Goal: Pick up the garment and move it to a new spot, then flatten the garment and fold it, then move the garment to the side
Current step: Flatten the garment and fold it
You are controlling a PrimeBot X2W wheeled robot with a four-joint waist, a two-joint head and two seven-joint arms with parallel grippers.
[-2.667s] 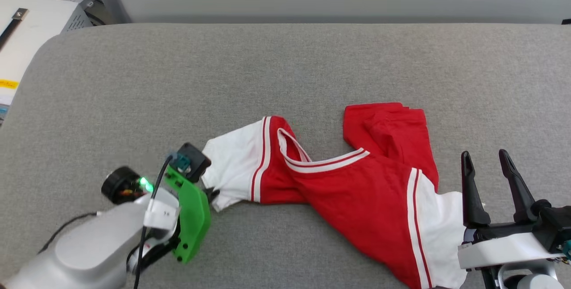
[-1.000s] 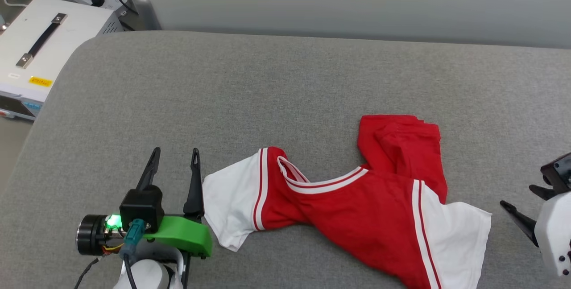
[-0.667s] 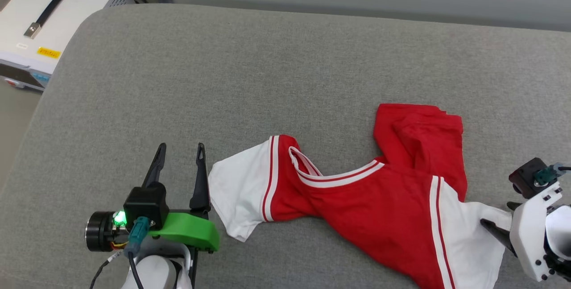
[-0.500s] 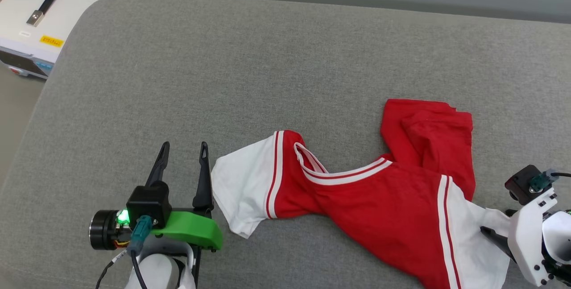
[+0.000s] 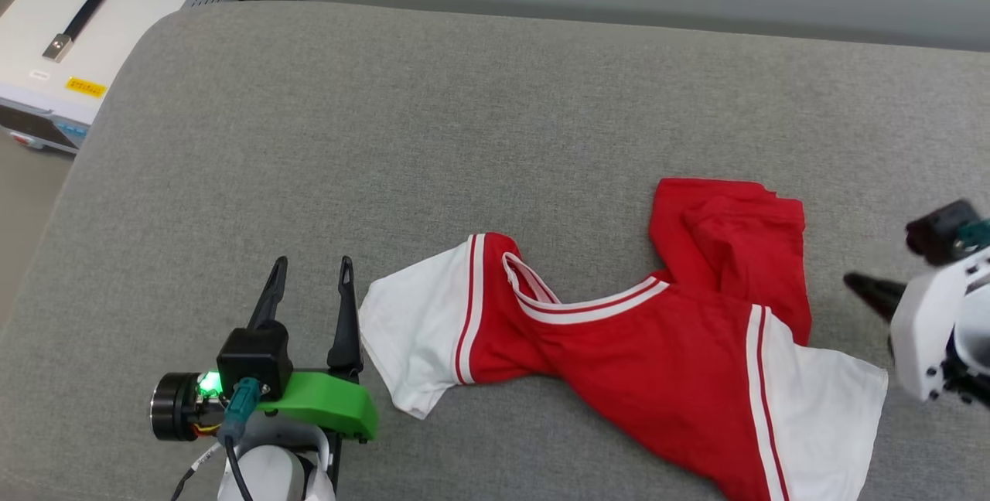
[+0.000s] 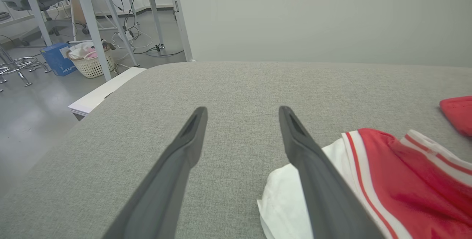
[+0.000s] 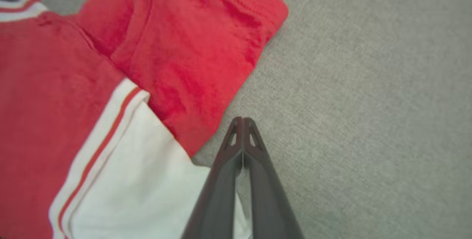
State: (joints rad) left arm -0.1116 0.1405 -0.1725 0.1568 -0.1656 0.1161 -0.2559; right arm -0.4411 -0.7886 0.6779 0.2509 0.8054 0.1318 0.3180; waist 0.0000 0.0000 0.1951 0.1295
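Right gripper [image 7: 242, 120] had come off the garment [image 5: 642, 354], clenched empty; left gripper [image 5: 311, 263] gaped (beside left sleeve [image 5: 410, 339]). Flattening, we judged; next, spread the bunched hem [image 5: 735, 230].

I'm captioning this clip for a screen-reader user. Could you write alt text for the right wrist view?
The right gripper, its two dark fingers pressed together and holding nothing, points at grey upholstery just beside the garment. The garment lies crumpled at the view's left, a red folded part above a white sleeve with red-striped trim.
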